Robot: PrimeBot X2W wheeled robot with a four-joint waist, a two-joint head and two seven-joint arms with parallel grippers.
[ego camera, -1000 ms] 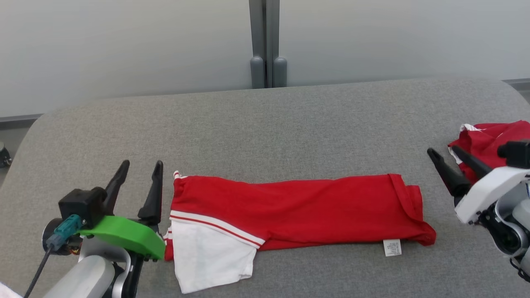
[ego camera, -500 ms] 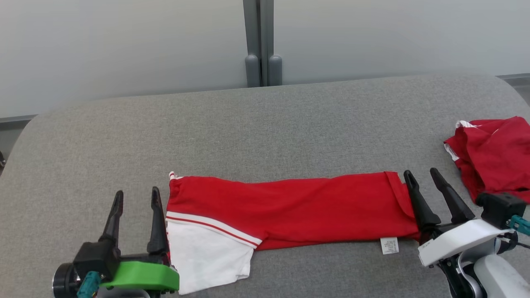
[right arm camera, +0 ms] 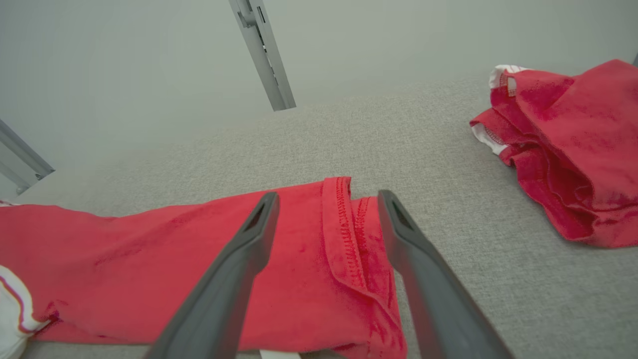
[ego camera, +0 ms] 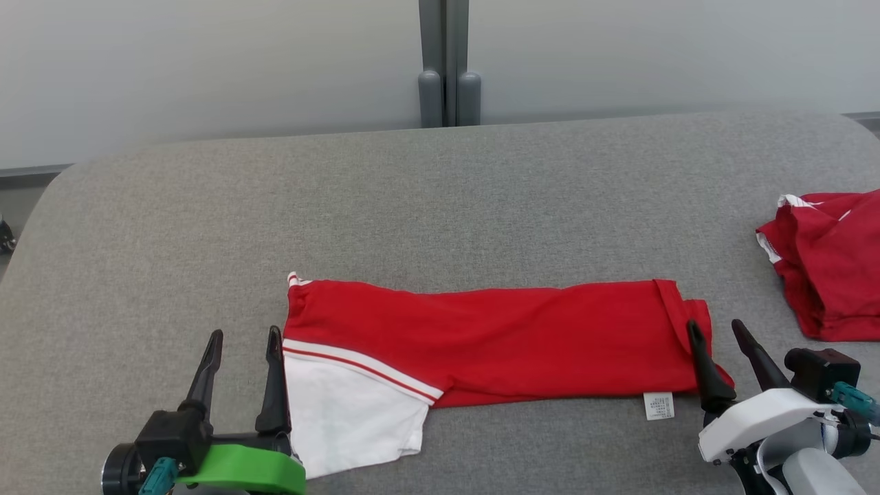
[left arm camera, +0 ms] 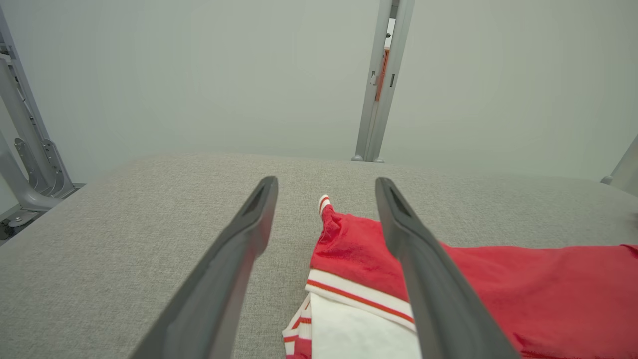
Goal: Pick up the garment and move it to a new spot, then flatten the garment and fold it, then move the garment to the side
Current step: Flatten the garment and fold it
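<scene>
A red garment (ego camera: pixel 495 340) with a white sleeve lies folded into a long strip across the grey padded table (ego camera: pixel 440 206). My left gripper (ego camera: pixel 245 339) stands open at its left end, with the sleeve edge (left arm camera: pixel 344 299) between the fingers' line of sight and the right finger (left arm camera: pixel 423 279) over the cloth. At the strip's right end my right gripper (ego camera: pixel 716 328) is open, its fingers straddling the hemmed end (right arm camera: pixel 349 239) of the garment (right arm camera: pixel 199 269). Whether either gripper touches the cloth, I cannot tell.
A second red garment (ego camera: pixel 828 261) lies crumpled at the table's right edge, also in the right wrist view as a red heap (right arm camera: pixel 568 144). A grey post (ego camera: pixel 448 62) stands behind the table against a pale wall. A white care label (ego camera: pixel 659 405) sticks out below the strip.
The right gripper has come in from the far right to the garment's right end. The left gripper has dropped back and lower at the left end. The camera has shifted slightly.
</scene>
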